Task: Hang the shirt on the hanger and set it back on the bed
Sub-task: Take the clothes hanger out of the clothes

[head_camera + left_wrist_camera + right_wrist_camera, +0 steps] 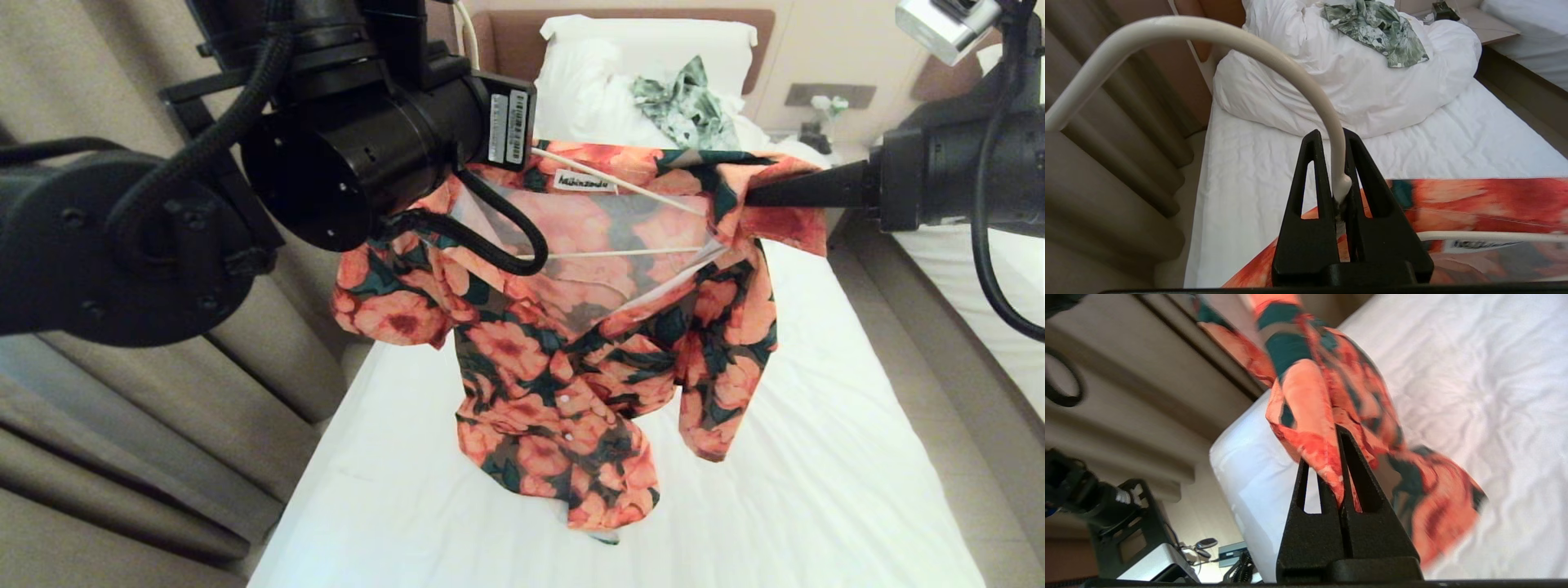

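Your left hand (1340, 163) is clamped on the hanger (1216, 36) neck, right hand (1340, 457) pinching the shirt (571, 343) shoulder, both up over the bed (816, 490). Threading step's nearly done, I'd say; next, pull fabric over the hanger end w/o tearing.

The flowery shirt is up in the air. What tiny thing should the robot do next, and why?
Probably work the shoulder fabric gently over the hanger's end. The left end effector grips the hanger by its hook, the right end effector pinches the shirt, which already drapes over the hanger above the sheet.
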Controlling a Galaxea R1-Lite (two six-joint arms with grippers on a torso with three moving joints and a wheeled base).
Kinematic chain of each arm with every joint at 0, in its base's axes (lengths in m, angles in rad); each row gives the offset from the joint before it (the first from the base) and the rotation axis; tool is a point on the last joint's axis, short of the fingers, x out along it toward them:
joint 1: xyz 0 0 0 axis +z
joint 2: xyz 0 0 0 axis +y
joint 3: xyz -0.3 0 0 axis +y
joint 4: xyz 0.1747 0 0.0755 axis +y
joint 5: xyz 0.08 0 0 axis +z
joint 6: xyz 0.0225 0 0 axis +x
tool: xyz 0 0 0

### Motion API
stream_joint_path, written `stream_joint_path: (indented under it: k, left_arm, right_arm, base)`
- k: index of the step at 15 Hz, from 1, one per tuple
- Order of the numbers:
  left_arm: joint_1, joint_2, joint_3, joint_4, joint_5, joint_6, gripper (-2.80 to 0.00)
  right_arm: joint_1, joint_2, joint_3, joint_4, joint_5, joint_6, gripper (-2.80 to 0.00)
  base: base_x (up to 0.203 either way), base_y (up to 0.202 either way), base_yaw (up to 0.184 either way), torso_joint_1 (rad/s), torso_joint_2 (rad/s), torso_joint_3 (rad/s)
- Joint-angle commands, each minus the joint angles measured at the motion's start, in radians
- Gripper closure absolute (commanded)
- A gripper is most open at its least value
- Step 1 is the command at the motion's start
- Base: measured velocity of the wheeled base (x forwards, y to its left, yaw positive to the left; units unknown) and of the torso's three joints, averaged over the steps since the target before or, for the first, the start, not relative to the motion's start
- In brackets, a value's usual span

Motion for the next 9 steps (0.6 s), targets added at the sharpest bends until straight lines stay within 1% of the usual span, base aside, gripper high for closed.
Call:
stream_joint_path:
  k: [1,4,6,9]
  left_arm:
    - [-0.001,-0.028,0.023,-0.004,0.003,0.001,0.0]
    - [0.007,-0.051,0.053,-0.005,0.003,-0.002,0.0]
    - [0.025,-0.061,0.06,-0.002,0.002,-0.022,0.0]
    - [0.023,-0.073,0.062,-0.002,0.002,-0.022,0.0]
  right_arm:
    - [-0.042,-0.012,0.003,0.002,0.004,-0.002,0.0]
    - [-0.09,-0.014,0.003,0.004,0.005,-0.002,0.0]
    - [-0.124,-0.015,0.003,0.004,0.009,-0.002,0.0]
    - [-0.145,-0.008,0.004,0.005,0.01,-0.002,0.0]
  base:
    - [0.0,0.0,0.0,0.0,0.0,0.0]
    - [0.0,0.0,0.0,0.0,0.0,0.0]
    - [0.0,0.0,0.0,0.0,0.0,0.0]
    - [0.0,0.0,0.0,0.0,0.0,0.0]
